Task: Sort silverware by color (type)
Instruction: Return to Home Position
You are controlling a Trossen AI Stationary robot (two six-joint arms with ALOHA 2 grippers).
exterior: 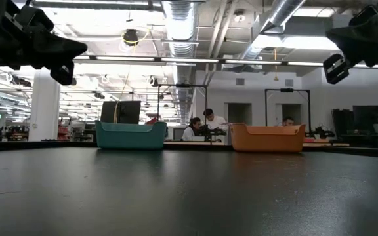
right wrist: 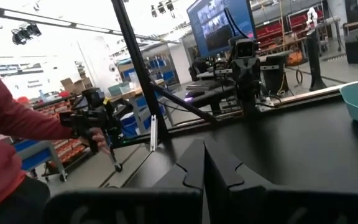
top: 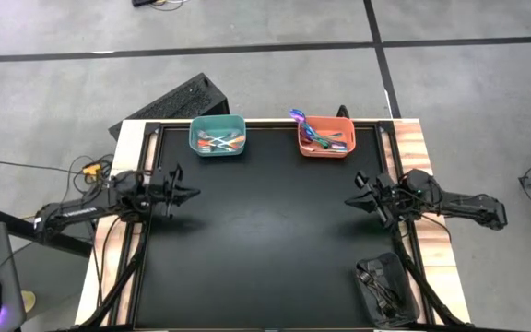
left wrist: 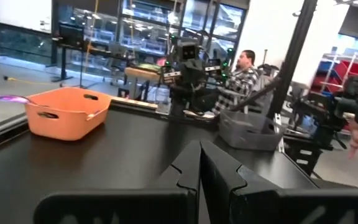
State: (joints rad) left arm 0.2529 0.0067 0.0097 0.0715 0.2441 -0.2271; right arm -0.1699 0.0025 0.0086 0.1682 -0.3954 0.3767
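Now left pincer and right pincer hover pinched shut above matte table; thin silverware lies in orange bin.

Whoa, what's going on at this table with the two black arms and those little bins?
The robot's job is sorting cutlery by color, and it looks about done. None lies loose on the black table. Pieces sit in the teal bin and the orange bin at the far edge, with a purple spoon poking over the orange rim. A dark bin sits near the right front corner. The left gripper and right gripper hover at their sides, shut and empty.
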